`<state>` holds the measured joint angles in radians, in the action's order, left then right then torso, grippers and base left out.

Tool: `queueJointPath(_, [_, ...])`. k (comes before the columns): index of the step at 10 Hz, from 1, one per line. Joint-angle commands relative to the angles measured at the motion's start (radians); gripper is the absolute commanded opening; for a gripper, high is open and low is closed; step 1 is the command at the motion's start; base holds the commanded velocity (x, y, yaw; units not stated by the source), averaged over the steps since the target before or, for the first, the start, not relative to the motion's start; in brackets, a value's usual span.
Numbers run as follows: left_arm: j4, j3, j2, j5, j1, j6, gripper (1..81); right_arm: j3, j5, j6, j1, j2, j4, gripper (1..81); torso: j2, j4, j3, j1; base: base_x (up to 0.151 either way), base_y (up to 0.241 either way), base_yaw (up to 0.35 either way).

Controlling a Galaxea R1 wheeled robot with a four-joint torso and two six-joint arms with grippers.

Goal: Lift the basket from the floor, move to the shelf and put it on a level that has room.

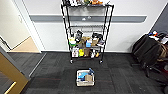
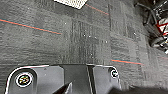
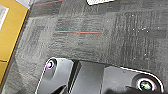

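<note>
The cream basket (image 1: 85, 78) stands on the dark carpet floor (image 1: 120, 75), with blue and tan items inside. Behind it, against the white wall, rises the black wire shelf (image 1: 86, 32). Its lower tiers and top tier are crowded with small goods. The level second from the top (image 1: 86, 26) looks nearly bare. A pale corner of the basket (image 2: 71, 3) shows in the left wrist view, and its edge (image 3: 100, 1) in the right wrist view. Both wrists hang over bare carpet, apart from the basket, with their dark plates (image 2: 65, 77) (image 3: 100, 77) in the foreground.
A dark office chair (image 1: 150, 50) draped with things stands at the right, and its wheeled base (image 2: 155, 37) appears in the left wrist view. A yellow-brown door (image 1: 10, 72) (image 3: 10, 30) juts in at the left. A doorway onto tan wooden flooring (image 1: 26, 46) lies beyond it.
</note>
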<state>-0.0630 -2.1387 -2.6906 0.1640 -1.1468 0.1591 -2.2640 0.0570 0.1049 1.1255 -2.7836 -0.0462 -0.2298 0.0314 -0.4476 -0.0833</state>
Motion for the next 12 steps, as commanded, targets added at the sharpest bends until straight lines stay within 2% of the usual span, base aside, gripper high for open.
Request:
queueJointPath(1, [0.002, 0.02, 0.014, -0.023, 0.072, 0.003, 81.1, 0.014, -0.039, 0.004, -0.077, 0.013, -0.011, 81.1, 0.0, 0.0, 0.0, 0.0, 0.079, 0.0, 0.0])
queueJointPath(12, [0.0, 0.022, 0.012, -0.023, 0.061, 0.002, 81.1, -0.003, -0.039, 0.002, -0.057, 0.01, -0.011, 81.1, 0.001, 0.0, 0.0, -0.001, 0.093, 0.0, 0.0])
